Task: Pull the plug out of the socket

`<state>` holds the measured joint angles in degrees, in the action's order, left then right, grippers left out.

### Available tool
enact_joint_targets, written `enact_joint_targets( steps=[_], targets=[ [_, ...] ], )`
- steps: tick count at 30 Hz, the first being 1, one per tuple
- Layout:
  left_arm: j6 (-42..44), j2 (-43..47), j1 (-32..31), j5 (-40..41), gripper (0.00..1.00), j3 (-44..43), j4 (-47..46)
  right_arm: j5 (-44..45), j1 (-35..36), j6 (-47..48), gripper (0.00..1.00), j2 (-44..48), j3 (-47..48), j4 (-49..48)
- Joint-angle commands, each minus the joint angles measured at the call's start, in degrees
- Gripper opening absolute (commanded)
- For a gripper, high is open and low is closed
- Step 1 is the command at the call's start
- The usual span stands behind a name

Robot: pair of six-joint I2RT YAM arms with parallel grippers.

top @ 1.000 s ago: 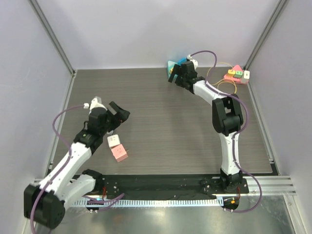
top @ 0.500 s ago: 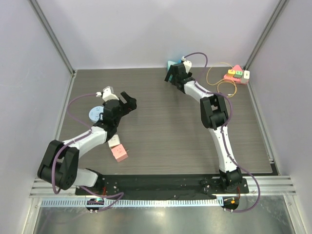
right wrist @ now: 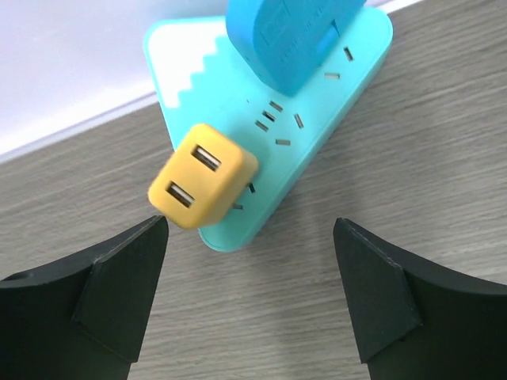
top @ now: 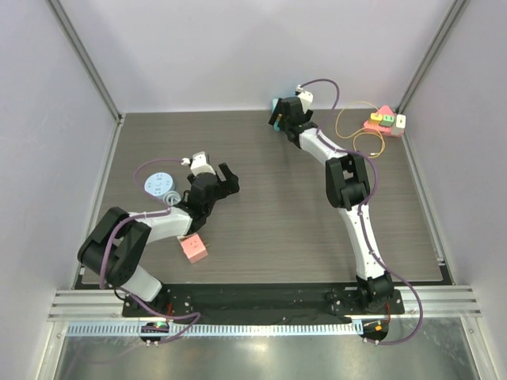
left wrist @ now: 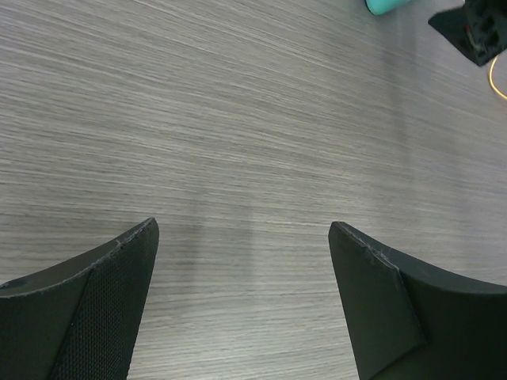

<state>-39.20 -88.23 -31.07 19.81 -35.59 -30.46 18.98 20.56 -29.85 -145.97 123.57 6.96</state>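
Top view: the left claw point(top: 230, 176) hangs spread over the bare table point(top: 269, 229), left of the middle, holding nothing; the right claw point(top: 279, 119) is at the far edge, right at the turquoise socket point(top: 274, 104), and how wide it stands is hard to judge from here; a pink socket strip point(top: 383, 121) with a looped yellow cable point(top: 358, 136) lies in the far right corner; a pink block point(top: 193, 249) and a blue disc point(top: 157, 180) lie near the left arm

Left wrist view: both fingers point(left wrist: 87, 309) stand wide apart with only wood grain between them; far off, a sliver of the socket point(left wrist: 388, 5) shows

Right wrist view: the right claw point(right wrist: 249, 224) is spread wide and grips nothing; the socket point(right wrist: 341, 87) is a triangle propped against the wall; a yellow plug point(right wrist: 202, 178) sits in its near corner, just beside one fingertip point(right wrist: 146, 237), and whether they touch cannot be told; a blue plug point(right wrist: 289, 39) is seated farther back; only this view shows the plugs
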Motion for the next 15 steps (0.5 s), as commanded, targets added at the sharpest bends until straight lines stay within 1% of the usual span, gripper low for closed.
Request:
enact_joint_targets(
  steps=[1,2,3,5,11,15],
  targets=[
    [2.3,0.2,-0.5,3.1,0.88,-2.2,-4.6,2.5,0.7,-0.1,0.9,0.9,3.3,-3.9],
    [2.5,0.2,-0.6,3.5,0.88,-2.2,-4.6,3.1,0.8,-0.3,0.88,0.8,3.7,-3.9],
    [2.7,0.2,-0.6,3.7,0.88,-2.2,-4.3,3.8,0.9,-0.4,0.83,0.7,4.1,-3.9],
    [3.2,0.7,-0.6,4.0,0.88,-2.2,-4.1,4.7,1.1,-0.9,0.8,-0.1,5.7,-3.6],
    [3.5,1.7,-0.6,3.7,0.88,-1.8,-3.7,7.4,1.9,-1.0,0.77,-2.2,9.1,-3.1],
    [3.5,2.2,-0.6,3.9,0.88,-1.8,-3.7,10.9,2.5,-0.2,0.72,-3.1,10.2,-2.1]
  ],
)
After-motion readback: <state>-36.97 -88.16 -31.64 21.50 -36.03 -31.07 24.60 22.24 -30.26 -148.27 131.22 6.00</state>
